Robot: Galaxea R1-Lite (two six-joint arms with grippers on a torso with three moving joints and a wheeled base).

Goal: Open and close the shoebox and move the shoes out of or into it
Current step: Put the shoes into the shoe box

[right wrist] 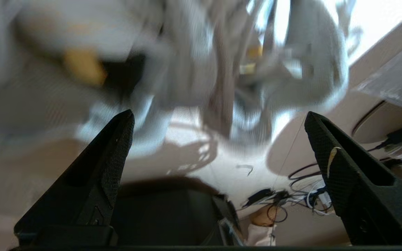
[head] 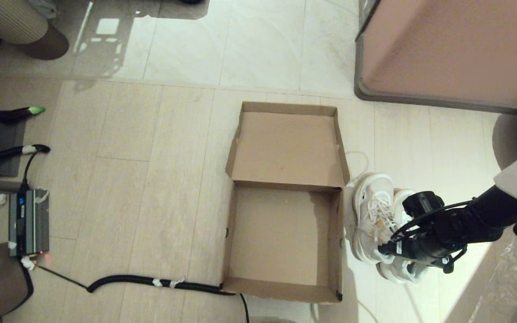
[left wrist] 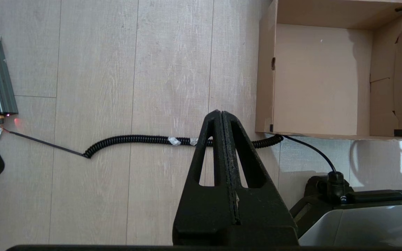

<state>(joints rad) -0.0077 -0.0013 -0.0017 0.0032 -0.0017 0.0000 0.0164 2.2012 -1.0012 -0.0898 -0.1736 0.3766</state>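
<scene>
The brown shoebox [head: 229, 233] lies open on the floor with nothing inside, its lid [head: 285, 148] flipped flat at the far side. Both white mesh shoes [head: 373, 202] stand side by side on the floor against the box's right wall. My right gripper [head: 386, 246] hovers low over their near ends. In the right wrist view it [right wrist: 218, 116] is open, with the blurred shoes [right wrist: 194, 62] just beyond the fingertips and nothing between them. My left gripper [left wrist: 221, 112] is shut and empty, parked above the floor to the left of the shoebox [left wrist: 264, 69].
A pinkish-brown cabinet [head: 451, 49] stands at the far right. A black coiled cable [head: 151, 281] runs along the floor to the box's near left corner from a grey power unit [head: 28, 222]. Clear plastic sheeting [head: 510, 278] lies at the near right.
</scene>
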